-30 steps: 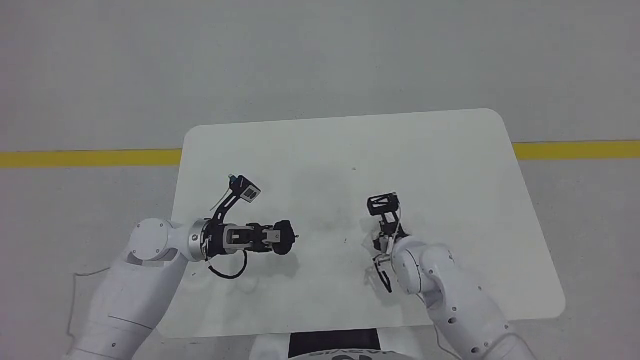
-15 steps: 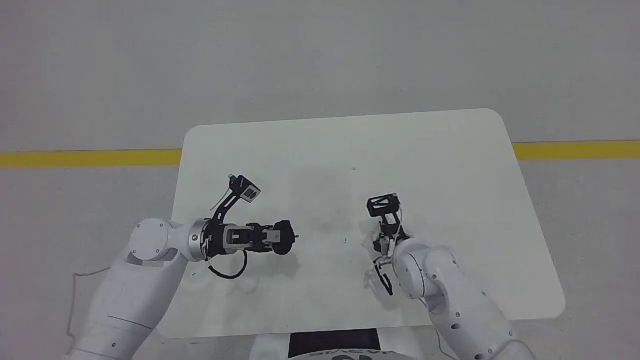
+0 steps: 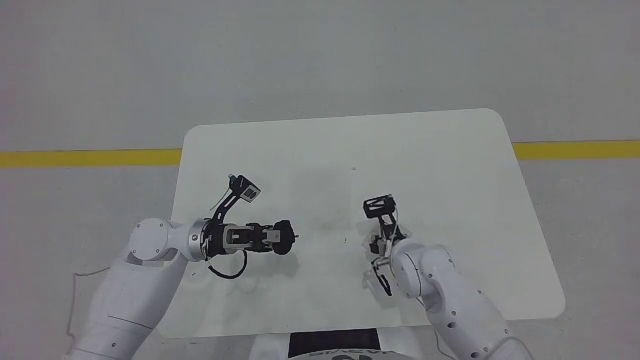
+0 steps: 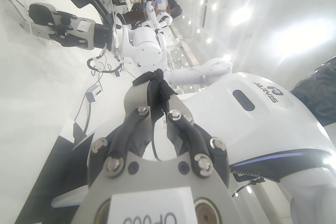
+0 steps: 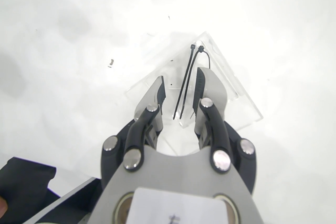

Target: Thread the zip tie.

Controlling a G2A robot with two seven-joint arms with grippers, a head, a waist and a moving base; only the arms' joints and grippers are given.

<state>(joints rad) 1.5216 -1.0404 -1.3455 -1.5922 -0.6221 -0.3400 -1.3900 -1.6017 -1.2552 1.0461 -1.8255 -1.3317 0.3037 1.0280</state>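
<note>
Right fingers [image 5: 207,86] spread — pointing down over zip ties [image 5: 185,75].

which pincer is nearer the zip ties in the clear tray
Right. The right pincer hangs open straight above the zip ties in the clear tray. The left pincer sits farther off across the table, away from the tray.

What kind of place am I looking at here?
Probably a robotics lab or test hall: a white table stands on a grey floor marked with yellow lines, and the room behind has rows of ceiling lights and another white robot.
</note>
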